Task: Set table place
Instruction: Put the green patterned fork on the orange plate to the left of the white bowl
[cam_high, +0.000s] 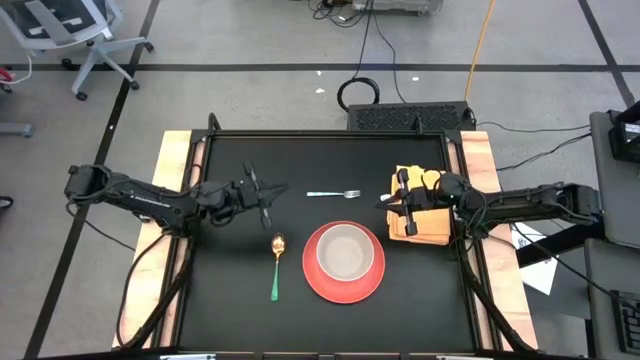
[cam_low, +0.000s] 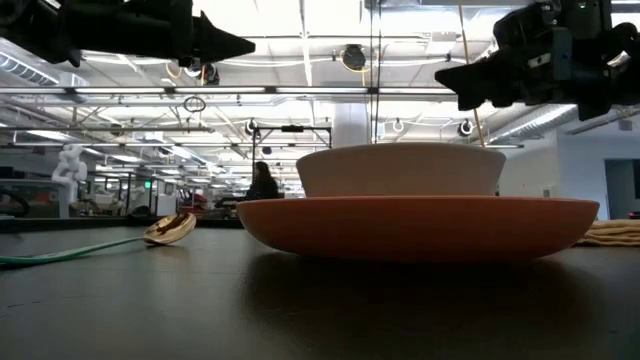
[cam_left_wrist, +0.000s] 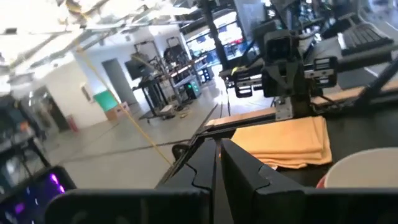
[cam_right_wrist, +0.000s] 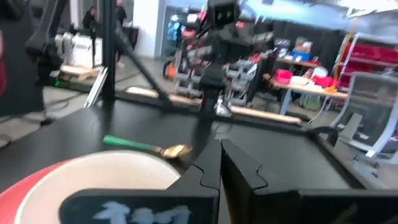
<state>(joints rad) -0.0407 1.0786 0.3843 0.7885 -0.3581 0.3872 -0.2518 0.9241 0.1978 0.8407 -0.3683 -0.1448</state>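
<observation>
Fork (cam_high: 333, 193) lies above the white bowl (cam_high: 345, 251) on its red plate (cam_high: 343, 287), spoon (cam_high: 277, 264) left of it on the worktop (cam_high: 300, 320); your left claw (cam_high: 268, 193) and right claw (cam_high: 393, 199) hover pinched shut, empty; next, I'd judge, grasp the yellow napkin (cam_high: 425, 222).

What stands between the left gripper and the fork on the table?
Nothing visible. In the high view the left gripper, shut, hangs just left of the fork, with only bare black table between them. The spoon lies nearer the front, off that line.
</observation>
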